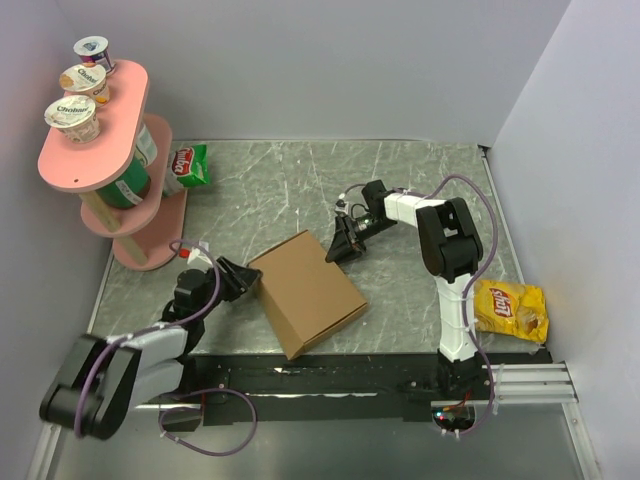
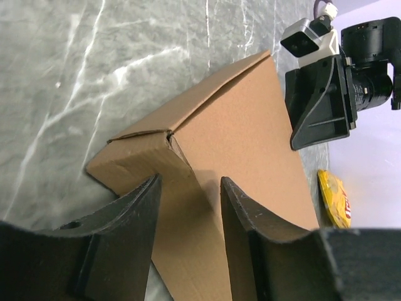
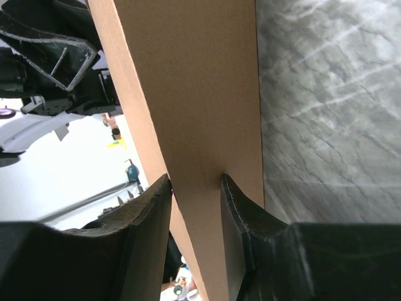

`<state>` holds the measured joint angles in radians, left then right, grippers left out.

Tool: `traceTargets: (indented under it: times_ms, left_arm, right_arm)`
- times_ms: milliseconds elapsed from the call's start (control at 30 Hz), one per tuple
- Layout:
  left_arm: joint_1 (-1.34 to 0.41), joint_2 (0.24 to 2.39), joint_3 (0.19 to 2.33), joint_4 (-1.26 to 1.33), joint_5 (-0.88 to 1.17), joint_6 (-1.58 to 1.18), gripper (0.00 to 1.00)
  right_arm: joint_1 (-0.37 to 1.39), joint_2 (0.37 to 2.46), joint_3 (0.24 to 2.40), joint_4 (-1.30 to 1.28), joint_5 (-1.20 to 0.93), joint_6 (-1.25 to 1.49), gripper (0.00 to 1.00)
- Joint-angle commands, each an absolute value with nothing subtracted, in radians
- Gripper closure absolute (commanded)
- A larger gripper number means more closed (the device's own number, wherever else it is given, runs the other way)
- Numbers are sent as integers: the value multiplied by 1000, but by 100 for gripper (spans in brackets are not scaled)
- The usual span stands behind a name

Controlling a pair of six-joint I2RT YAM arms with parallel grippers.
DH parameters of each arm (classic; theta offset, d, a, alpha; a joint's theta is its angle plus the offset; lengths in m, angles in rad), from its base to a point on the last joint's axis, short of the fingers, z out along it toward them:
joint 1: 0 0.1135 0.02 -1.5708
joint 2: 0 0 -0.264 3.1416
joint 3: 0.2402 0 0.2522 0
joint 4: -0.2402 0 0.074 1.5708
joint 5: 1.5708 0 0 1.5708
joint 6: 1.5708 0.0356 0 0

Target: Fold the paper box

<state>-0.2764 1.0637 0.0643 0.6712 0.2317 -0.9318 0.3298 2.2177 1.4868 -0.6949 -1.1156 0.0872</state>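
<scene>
The paper box (image 1: 305, 290) is a thin brown cardboard box lying closed and flat on the grey marble table, turned diagonally. My left gripper (image 1: 243, 281) is at its left corner. In the left wrist view, the jaws (image 2: 190, 188) are apart and straddle the edge between the box's side wall and top face (image 2: 244, 132). My right gripper (image 1: 335, 250) is partway along its right edge. In the right wrist view, its jaws (image 3: 195, 182) are apart, with the tips against the box's side wall (image 3: 194, 94). Neither gripper clamps the box.
A pink three-tier stand (image 1: 95, 160) with yogurt cups is at the back left, and a green snack packet (image 1: 190, 165) lies beside it. A yellow chips bag (image 1: 512, 310) lies at the right by the right arm's base. A black strip runs along the near table edge (image 1: 330, 375).
</scene>
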Motion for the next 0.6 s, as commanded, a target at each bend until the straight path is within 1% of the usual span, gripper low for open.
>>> traceTargets:
  times_ms: [0, 33, 100, 167, 233, 267, 333, 367, 400, 433, 467, 500, 533, 567]
  left_arm:
    - [-364, 1213, 54, 897, 379, -966, 51]
    - [-367, 1251, 61, 911, 385, -965, 51]
    - [-367, 1262, 72, 907, 387, -963, 50]
    - [-362, 1233, 89, 824, 364, -945, 48]
    - [-345, 1171, 101, 761, 347, -913, 47]
    - [-336, 1146, 110, 729, 347, -904, 43]
    - [-305, 1080, 130, 631, 348, -865, 41]
    - [-296, 1065, 161, 594, 342, -847, 40]
    - [-284, 1054, 176, 539, 347, -806, 39]
    - [-258, 1054, 190, 522, 354, -787, 38]
    - [-243, 1058, 218, 512, 389, -773, 37]
    - [-227, 1063, 230, 503, 406, -759, 36]
    - [-206, 1068, 244, 485, 420, -752, 35]
    - [-196, 1066, 273, 468, 431, -744, 33]
  right_arm:
    - [370, 2253, 1440, -594, -891, 71, 67]
    - [370, 2252, 1440, -594, -890, 71, 67]
    - [368, 2244, 1428, -580, -882, 81, 67]
    - [367, 2238, 1417, -562, -876, 94, 67]
    - [361, 2217, 1393, -534, -871, 126, 61]
    - [357, 2206, 1381, -517, -873, 136, 59]
    - [348, 2162, 1350, -471, -858, 164, 50]
    - [345, 2142, 1338, -456, -850, 175, 44]
    - [342, 2099, 1315, -424, -847, 184, 28]
    - [328, 2077, 1301, -408, -830, 207, 19]
    - [322, 2027, 1289, -390, -815, 218, 7]
    - [315, 1996, 1257, -353, -795, 231, 1]
    - [304, 1962, 1240, -335, -770, 251, 0]
    - [298, 1895, 1224, -324, -700, 259, 0]
